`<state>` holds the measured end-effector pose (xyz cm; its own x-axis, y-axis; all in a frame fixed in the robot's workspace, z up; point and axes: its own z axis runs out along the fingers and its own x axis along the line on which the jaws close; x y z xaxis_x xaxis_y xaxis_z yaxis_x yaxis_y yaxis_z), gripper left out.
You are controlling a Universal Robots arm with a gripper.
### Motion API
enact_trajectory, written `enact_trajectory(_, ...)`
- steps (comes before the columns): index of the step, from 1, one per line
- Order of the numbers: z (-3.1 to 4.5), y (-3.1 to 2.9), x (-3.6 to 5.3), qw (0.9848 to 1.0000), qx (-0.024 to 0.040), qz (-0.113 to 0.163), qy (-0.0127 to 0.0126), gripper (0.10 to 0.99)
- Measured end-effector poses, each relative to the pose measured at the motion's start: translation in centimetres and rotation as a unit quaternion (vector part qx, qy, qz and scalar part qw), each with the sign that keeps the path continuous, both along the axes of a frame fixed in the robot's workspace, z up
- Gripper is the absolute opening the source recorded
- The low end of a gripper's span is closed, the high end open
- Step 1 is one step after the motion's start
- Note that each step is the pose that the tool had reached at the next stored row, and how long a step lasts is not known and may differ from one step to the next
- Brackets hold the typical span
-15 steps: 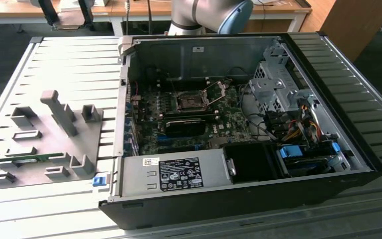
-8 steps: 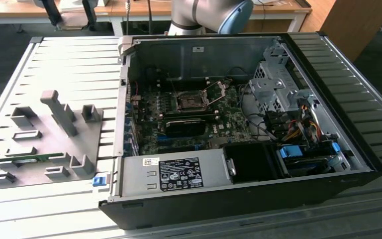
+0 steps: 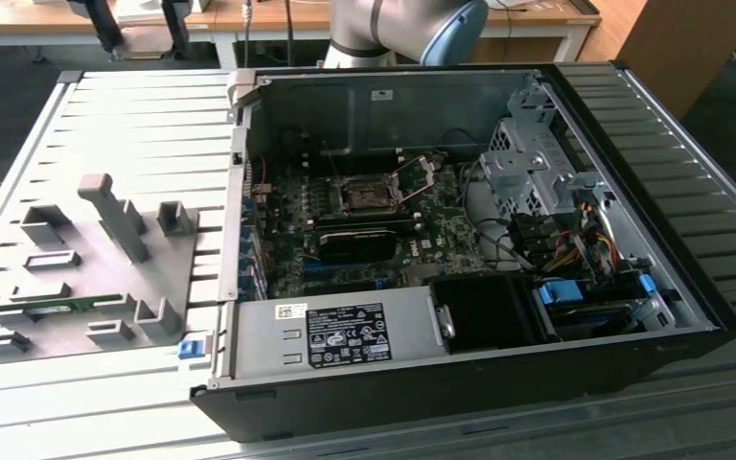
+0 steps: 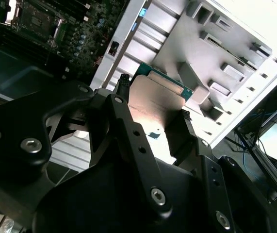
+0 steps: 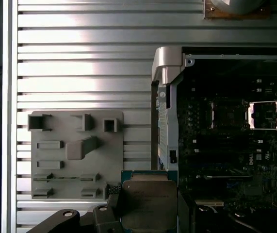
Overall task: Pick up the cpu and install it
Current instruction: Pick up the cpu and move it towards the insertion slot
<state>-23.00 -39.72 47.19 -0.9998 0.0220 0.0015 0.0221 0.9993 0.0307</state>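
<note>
Black fingers [image 4: 120, 90] of the gripper [image 4: 154, 97] are clamping the cpu [image 4: 155, 104] by two opposite edges in the second wrist view, its green rim peeking past them. In the first wrist view the chip is hanging over the slatted table [image 5: 80, 63], between the grey fixture plate [image 5: 60, 127] and the computer case [image 5: 170, 60] wall. In the exterior view the socket [image 3: 371, 196] is lying open on the motherboard [image 3: 342, 254]. Picking looks done. The carry is in hand, and seating is calling for squaring the chip over that socket.
</note>
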Motion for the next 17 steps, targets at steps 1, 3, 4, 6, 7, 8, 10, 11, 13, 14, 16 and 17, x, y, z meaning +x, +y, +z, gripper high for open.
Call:
enact_trajectory(1, -0.01, 0.0, 0.03, 1.0, 0.0, 0.0, 0.0, 0.545)
enact_trajectory(3, -0.02, 0.0, 0.1, 1.0, -0.0001, 0.0, 0.0001, 0.545)
enact_trajectory(4, -0.04, 0.0, 0.13, 1.0, 0.0, 0.0, 0.0, 0.545)
enact_trajectory(6, -0.08, 0.0, 0.22, 1.0, 0.0, 0.0, 0.0001, 0.545)
enact_trajectory(7, -0.1, 0.0, 0.27, 1.0, 0.0, 0.0, 0.0001, 0.545)
enact_trajectory(8, -0.13, 0.0, 0.31, 1.0, 0.0, 0.0, 0.0, 0.545)
enact_trajectory(10, -0.19, 0.0, 0.41, 1.0, 0.0, 0.0, 0.0, 0.545)
enact_trajectory(11, -0.22, 0.0, 0.46, 1.0, 0.0, 0.0, 0.0, 0.545)
enact_trajectory(13, -0.27, 0.01, 0.56, 1.0, 0.0, 0.0, 0.0, 0.545)
enact_trajectory(14, -0.3, 0.01, 0.61, 1.0, 0.0, 0.0, 0.0, 0.545)
enact_trajectory(16, -0.35, 0.01, 0.75, 1.0, 0.0, 0.0, 0.0, 0.545)
enact_trajectory(17, -0.37, 0.01, 0.82, 1.0, -0.0001, 0.0, 0.0, 0.545)
